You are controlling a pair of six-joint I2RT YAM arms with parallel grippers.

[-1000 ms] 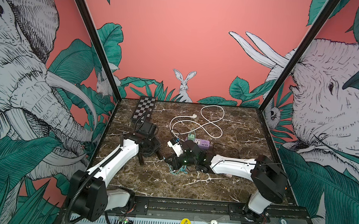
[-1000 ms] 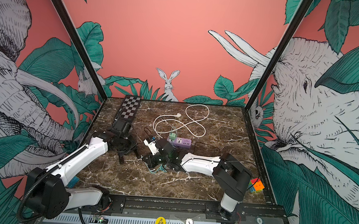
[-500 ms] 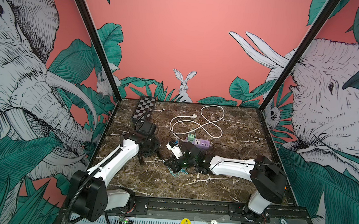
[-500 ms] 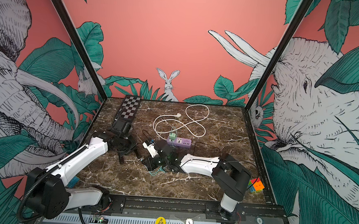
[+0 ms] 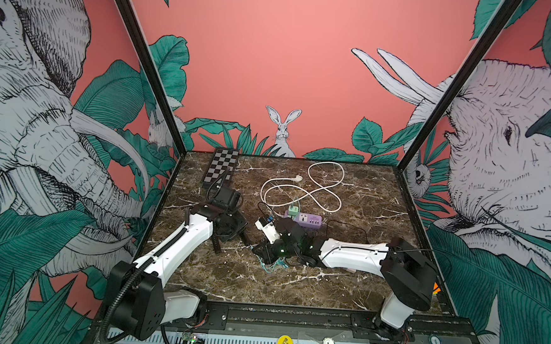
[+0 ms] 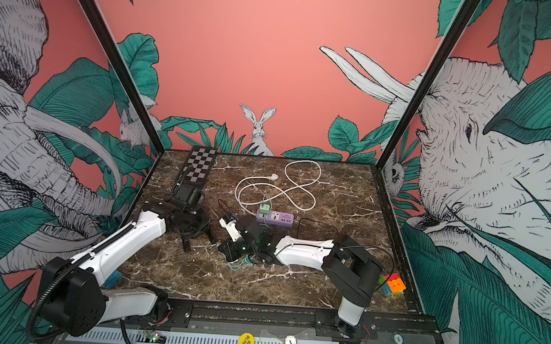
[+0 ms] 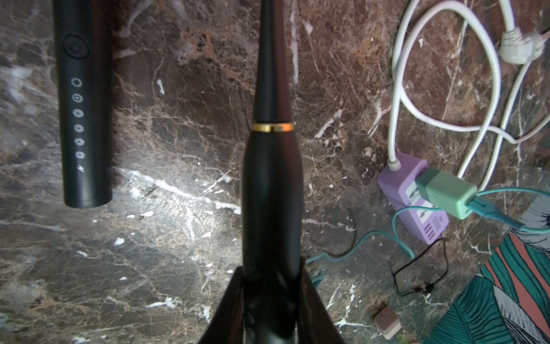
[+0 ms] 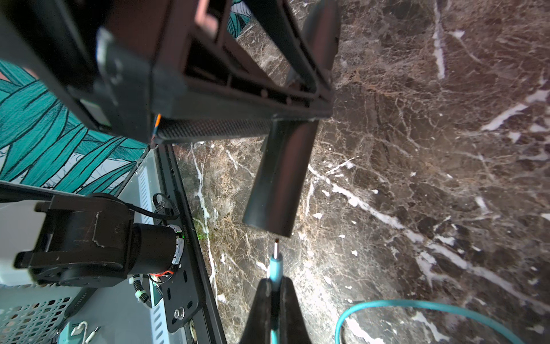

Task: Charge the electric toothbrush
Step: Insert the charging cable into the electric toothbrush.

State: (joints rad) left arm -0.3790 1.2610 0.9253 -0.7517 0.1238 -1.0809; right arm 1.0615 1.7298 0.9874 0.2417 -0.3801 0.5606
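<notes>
Nearest you, in front of the purple plastic power strip (image 5: pixel 310 220), your right fingers (image 8: pixel 260 303) are pinched fully together on the thin teal charging cable (image 8: pixel 273 266), just behind its bare metal connector. That connector points at the flat base of the black electric toothbrush (image 7: pixel 272 193) with a gold ring, and stops just short of it. The toothbrush sits front-left of the strip in your left fingers (image 7: pixel 226 312), which stand slightly apart, clamped around the thick part of its body.

No view shows the port in the base, so line up the connector's axis with the toothbrush's axis before you push. Hold the left arm rigid and drive the right one straight in with a short stroke. The cable is thin and will likely slide back through the fingers if the tip catches the rim. Back off and re-aim instead of forcing it.

Left of the strip, a second black cylinder (image 7: pixel 84 119) with a button and white icons lies flat on the dark marble desk (image 5: pixel 260 286); leave it alone.

In the strip itself sits the mint-green adapter (image 7: pixel 443 193) that feeds your cable. Beyond the strip, its white plug (image 7: pixel 519 47) lies loose on the desk, so it probably needs plugging in before anything charges.
</notes>
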